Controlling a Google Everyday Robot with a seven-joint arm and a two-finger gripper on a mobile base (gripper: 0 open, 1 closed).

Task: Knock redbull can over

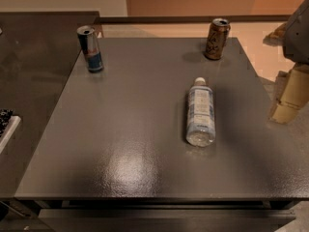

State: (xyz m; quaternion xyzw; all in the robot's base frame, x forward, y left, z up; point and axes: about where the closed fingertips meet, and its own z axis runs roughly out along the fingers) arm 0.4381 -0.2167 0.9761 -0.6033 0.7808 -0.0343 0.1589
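**Redbull can upright at the far left of the bench, gripper off to the right**

At the left edge, a white-rimmed object (pixel 6 125) with a dark speckled top is cut off by the frame, and what it is cannot be made out. It lies on a dark side surface (pixel 34 62) that adjoins the bench (pixel 130 134) on the left.

The redbull can (pixel 90 49) stands near the far left corner of the bench, close to the left edge. Its long axis is vertical, with the silver top and its opening facing up and the base flat on the bench. It leans slightly in the view. Nothing touches it, and it is well apart from everything else.

Right of centre, a clear plastic bottle (pixel 200 112) lies on its side. Its white cap points to the far side and its base to the near side.

A brown-gold can (pixel 217 38) stands upright near the far right corner.

At the right edge, the gripper (pixel 288 100) hangs past the right side of the bench, over the pale floor. Only a grey housing above, a cream finger pointing down and slightly left, and a second, tan finger farther back can be seen. The rest of the arm is out of frame. The gripper is open. It holds nothing visible and is well apart from the redbull can, with the bottle and the brown-gold can between them.
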